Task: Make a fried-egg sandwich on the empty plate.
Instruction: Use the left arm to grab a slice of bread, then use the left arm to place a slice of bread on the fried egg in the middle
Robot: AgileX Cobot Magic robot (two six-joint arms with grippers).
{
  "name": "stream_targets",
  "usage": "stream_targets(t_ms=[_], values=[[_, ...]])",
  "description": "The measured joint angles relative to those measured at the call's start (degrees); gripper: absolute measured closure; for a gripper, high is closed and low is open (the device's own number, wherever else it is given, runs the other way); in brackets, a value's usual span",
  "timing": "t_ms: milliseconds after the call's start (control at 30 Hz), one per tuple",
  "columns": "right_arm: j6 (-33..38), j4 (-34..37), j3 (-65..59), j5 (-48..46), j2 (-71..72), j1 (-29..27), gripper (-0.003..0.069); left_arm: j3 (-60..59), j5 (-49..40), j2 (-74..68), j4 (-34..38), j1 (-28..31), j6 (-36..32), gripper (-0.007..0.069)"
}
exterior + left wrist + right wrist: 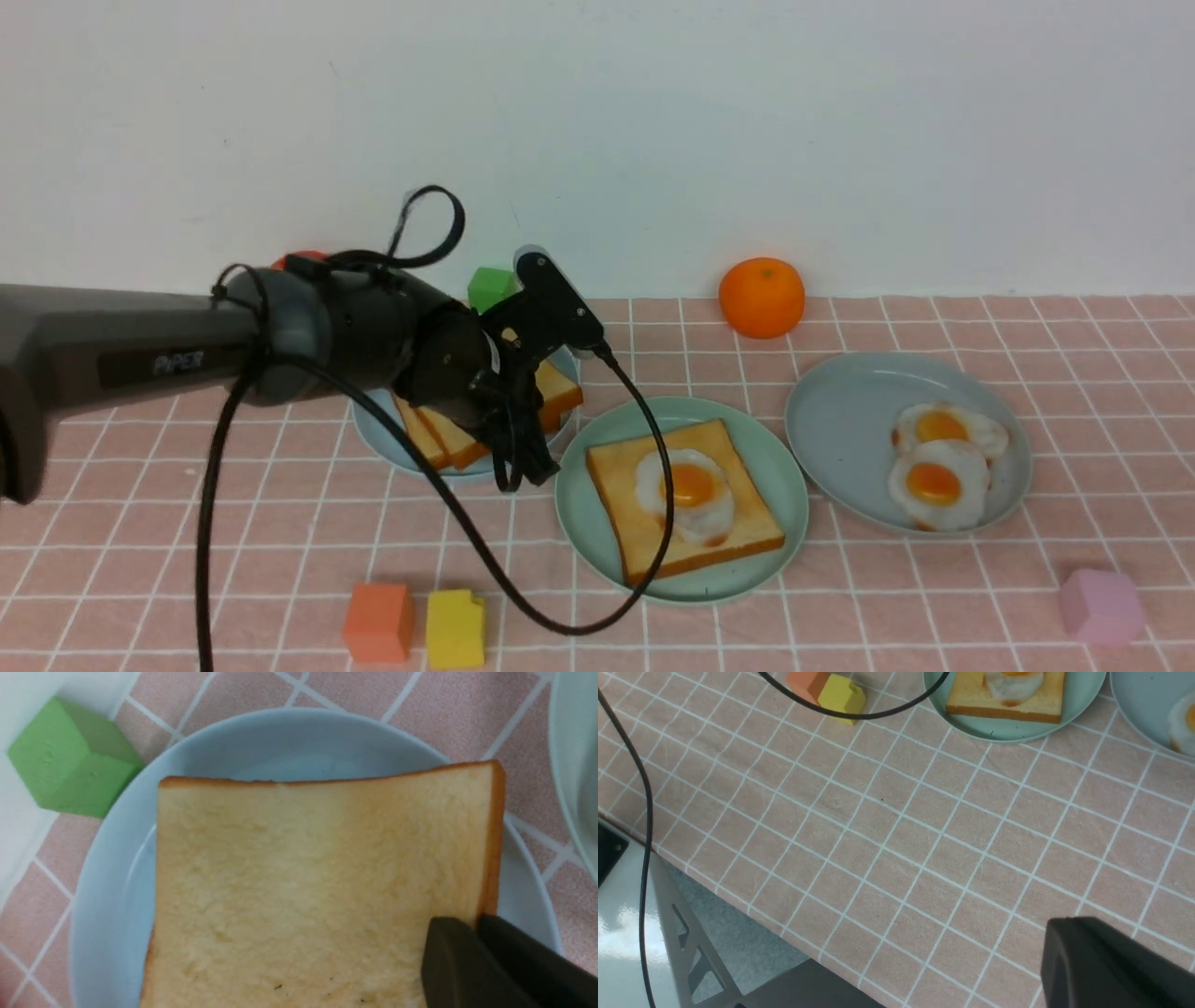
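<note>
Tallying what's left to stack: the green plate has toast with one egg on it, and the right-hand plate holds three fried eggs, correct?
Not quite. The front view shows the right-hand plate holds two fried eggs, not three. The green plate does have toast with one egg on it.

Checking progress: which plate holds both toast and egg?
The mint-green middle plate; the left plate holds only toast, the right plate only eggs.

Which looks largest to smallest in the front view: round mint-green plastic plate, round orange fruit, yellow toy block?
Mint-green plate, largest.
Orange fruit, next.
Yellow block, smallest, despite sitting nearer the camera.
</note>
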State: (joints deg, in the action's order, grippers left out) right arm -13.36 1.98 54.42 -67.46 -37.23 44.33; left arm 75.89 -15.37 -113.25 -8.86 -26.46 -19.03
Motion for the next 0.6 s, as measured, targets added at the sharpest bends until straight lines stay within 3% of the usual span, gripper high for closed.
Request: stream_targets(t_ms=[367,600], values=[[-0.3,-4.9,0.0,-0.2,0.0,0.0,0.0648,0.0,-6.0,12.8,2.5,-1.2,0.1,0.0583],[-4.1,-13.3,0.0,-4.5,0.0,0.0,0.0648,0.0,-9.6,13.4,7.0,-13.2,-7.6,0.0583]])
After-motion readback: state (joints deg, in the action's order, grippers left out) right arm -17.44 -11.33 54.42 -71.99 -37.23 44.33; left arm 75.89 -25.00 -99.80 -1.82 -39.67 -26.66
